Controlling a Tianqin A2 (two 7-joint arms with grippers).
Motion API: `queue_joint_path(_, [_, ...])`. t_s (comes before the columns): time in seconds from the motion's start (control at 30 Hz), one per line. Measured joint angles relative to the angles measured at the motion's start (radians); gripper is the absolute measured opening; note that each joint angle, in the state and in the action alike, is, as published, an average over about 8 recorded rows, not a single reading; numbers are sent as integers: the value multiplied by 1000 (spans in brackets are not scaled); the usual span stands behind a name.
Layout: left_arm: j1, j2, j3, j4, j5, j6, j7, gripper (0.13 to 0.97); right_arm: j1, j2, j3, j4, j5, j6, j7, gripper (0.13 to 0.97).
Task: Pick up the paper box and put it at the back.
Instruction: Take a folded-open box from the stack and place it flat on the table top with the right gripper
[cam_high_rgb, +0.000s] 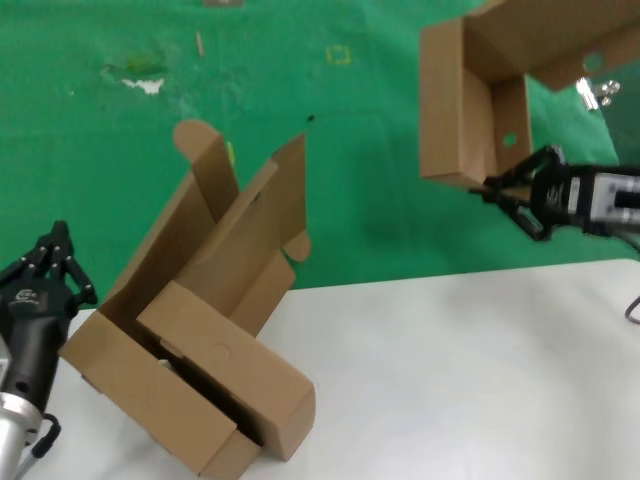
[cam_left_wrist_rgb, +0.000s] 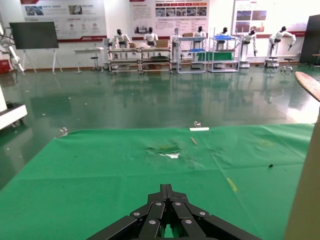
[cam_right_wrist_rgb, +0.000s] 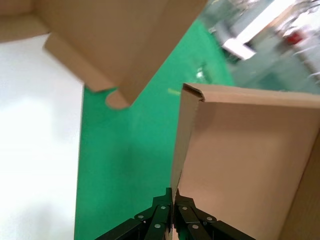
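Right gripper (cam_high_rgb: 497, 189) is up over the green cloth (cam_high_rgb: 120, 190) at the far right, fingers (cam_right_wrist_rgb: 161, 214) pinched together on the lower wall edge of the paper box (cam_high_rgb: 470, 100). The box hangs in the air, open side facing the camera, with a small round hole (cam_high_rgb: 509, 139) showing green through one panel. Its top runs out of the head view. A metal binder clip (cam_high_rgb: 598, 92) sits on the cloth just beside the box's right edge.

Left gripper (cam_high_rgb: 48, 265) is held up at the left edge of the bench (cam_high_rgb: 480, 370), fingers (cam_left_wrist_rgb: 159, 207) closed to a point with nothing between them, aimed out across the cloth.

Two nested brown boxes (cam_high_rgb: 200, 350) sit on the white bench at front left, lids and flaps standing open and leaning back over the cloth, well apart from the held box. Open green cloth lies between the two.

On the cloth: a torn whitish scuff (cam_high_rgb: 145, 82) at back left, a small yellow square mark (cam_high_rgb: 338, 54) near back centre, and a small dark speck (cam_high_rgb: 310, 119).

In the right wrist view the nested boxes' flap (cam_right_wrist_rgb: 107, 45) hangs over the bench-cloth boundary, beyond the held wall.
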Motion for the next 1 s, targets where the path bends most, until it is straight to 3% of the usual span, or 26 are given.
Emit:
queue_joint_path(0.23, [0, 0, 0, 0, 0, 0, 0, 140, 155, 18, -122, 89, -283, -128, 235, 138])
queue_joint_path(0.5, [0, 0, 0, 0, 0, 0, 0, 140, 278, -51, -229, 54, -519, -325, 420, 138])
queue_joint_path(0.73, [0, 0, 0, 0, 0, 0, 0, 140, 310, -122, -256, -5, -643, -366, 552, 137])
queue_joint_path(1.0, [0, 0, 0, 0, 0, 0, 0, 140, 305, -180, -257, -63, -725, -344, 613, 137])
